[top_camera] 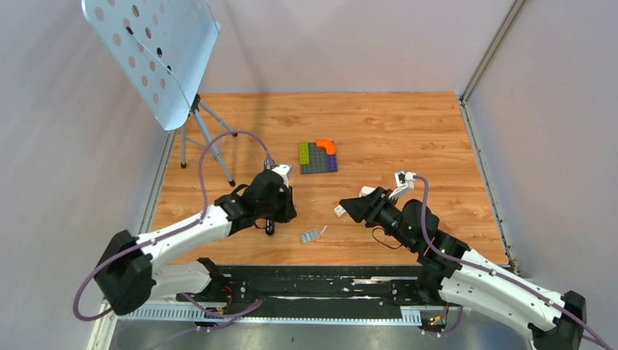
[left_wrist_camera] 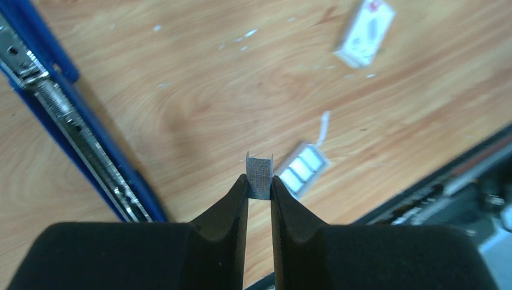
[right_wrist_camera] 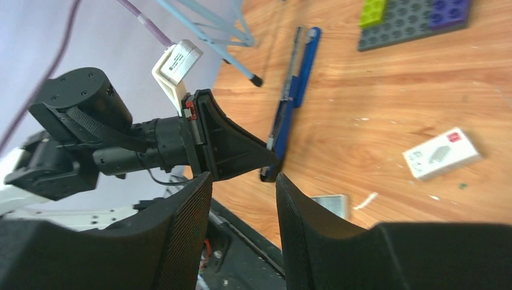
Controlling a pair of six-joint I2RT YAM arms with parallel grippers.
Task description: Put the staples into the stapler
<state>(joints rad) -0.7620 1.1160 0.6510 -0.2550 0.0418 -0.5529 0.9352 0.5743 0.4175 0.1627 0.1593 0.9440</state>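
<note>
We see the left pincer (left_wrist_camera: 259, 188) clenched on the staples (left_wrist_camera: 260, 171) at lower centre, with the opened stapler (left_wrist_camera: 78, 127) flat on the desk (left_wrist_camera: 199, 90) at left. The right pincer (right_wrist_camera: 243, 179) is released and grasps nothing.

The short grey metallic ridged strip of staples (left_wrist_camera: 259, 172) shows fine pale lines between the matte black fingers (left_wrist_camera: 232, 208) of the left gripper (left_wrist_camera: 259, 181), and the slim blue stapler (left_wrist_camera: 77, 130) has a bright silver channel inside. The small white cardboard box (left_wrist_camera: 364, 31) bears grey print and a red mark, and the dark grey studded block plate (top_camera: 315, 162) carries lime green, orange and purple pieces. The wooden table (top_camera: 408, 124) is orange-brown with darker grain streaks
</note>
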